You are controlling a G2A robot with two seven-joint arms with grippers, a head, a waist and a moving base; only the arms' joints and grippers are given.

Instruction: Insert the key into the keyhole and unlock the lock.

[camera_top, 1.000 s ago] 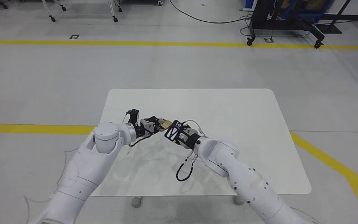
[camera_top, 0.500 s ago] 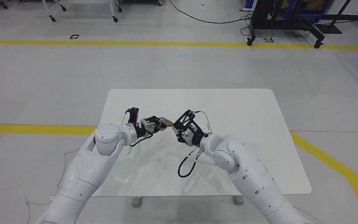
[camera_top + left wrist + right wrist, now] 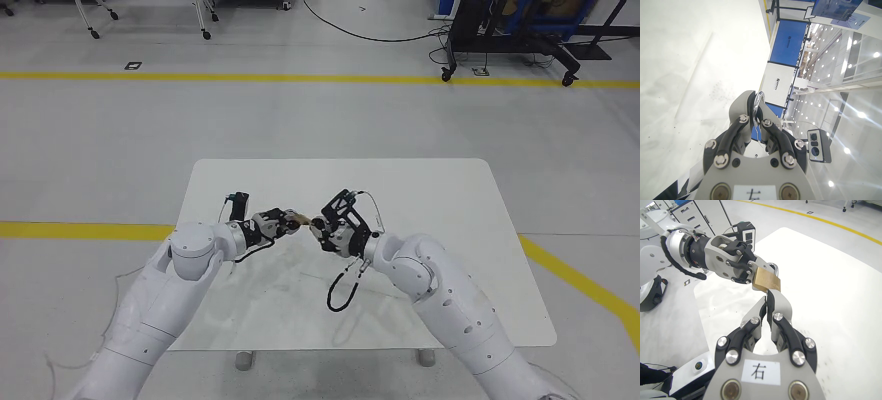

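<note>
Nearest the robot, a black cable (image 3: 340, 290) loops down from the right forearm above the desk's (image 3: 440, 210) near half. Just past it, the right claw (image 3: 768, 295) is clenched, its black pads (image 3: 770, 306) pressed almost together. Its tips touch the underside of the brass padlock (image 3: 767, 281). Only a thin sliver of the key (image 3: 766, 292) shows between the tips and the lock body, so how deep it sits in the keyhole cannot be told. The padlock hangs in the air above the desk, not resting on it, roughly at 10 o'clock from the desk's middle in the top view. In that view, the right claw meets it from about 4 o'clock and the left claw (image 3: 281, 221) holds it from about 9 o'clock. The left claw is clenched on the padlock, its fingers pinching the steel shackle, with the brass body outside them. The steel shackle (image 3: 758, 98) pokes out between its tips and looks closed into the body. Beyond the two claws lies the far half of the white desk, bearing only faint smudges. Farther off, a yellow floor line (image 3: 300, 77) crosses at 12 o'clock. A black wheeled frame (image 3: 510, 45) stands at about 1 o'clock, well apart from the desk.
</note>
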